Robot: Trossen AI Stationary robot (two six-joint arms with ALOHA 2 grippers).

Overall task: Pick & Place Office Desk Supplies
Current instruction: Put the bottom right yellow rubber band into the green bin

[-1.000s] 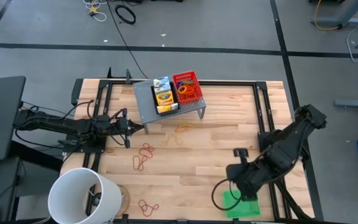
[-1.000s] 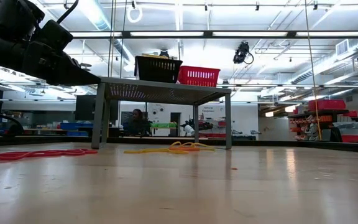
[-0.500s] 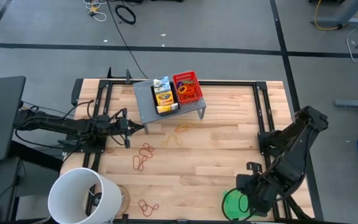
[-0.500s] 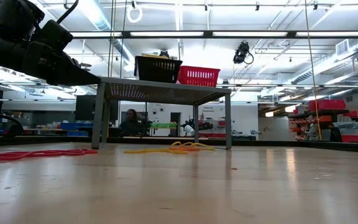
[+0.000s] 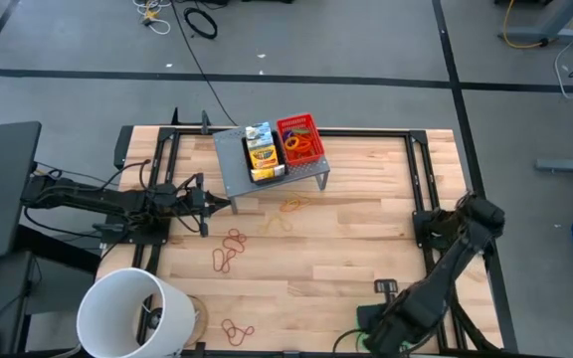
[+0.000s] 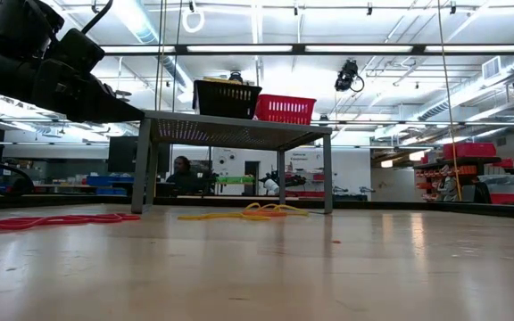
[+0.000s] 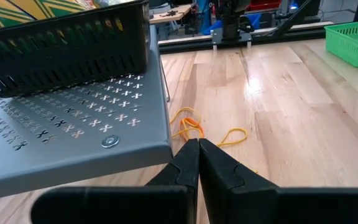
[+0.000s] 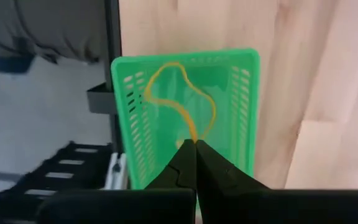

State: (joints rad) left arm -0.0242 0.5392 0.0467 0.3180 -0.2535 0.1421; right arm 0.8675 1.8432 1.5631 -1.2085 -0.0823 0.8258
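Right gripper (image 8: 196,144): at the table's 5 o'clock corner, fingers pressed together, pinching an orange rubber band (image 8: 180,109) whose loop hangs over the green mesh tray (image 8: 244,106). Tray sits at the table edge beside the black frame rail (image 8: 110,74).

Left gripper (image 7: 198,147): at 9 o'clock, fingers closed and holding nothing, tip just beside the near corner of the grey perforated riser (image 7: 73,134).

Riser, 12 o'clock: carries the black mesh tray (image 7: 61,53) with the yellow-green crayon box (image 5: 261,151), and the red mesh tray (image 5: 300,139) holding coloured rings.

Loose items on the wooden table (image 5: 366,219): yellow-orange bands (image 5: 288,207) at the riser's foot; red bands (image 5: 229,249) at 8 o'clock; more red bands (image 5: 236,330) at 7 o'clock, next to the white bucket (image 5: 132,313).
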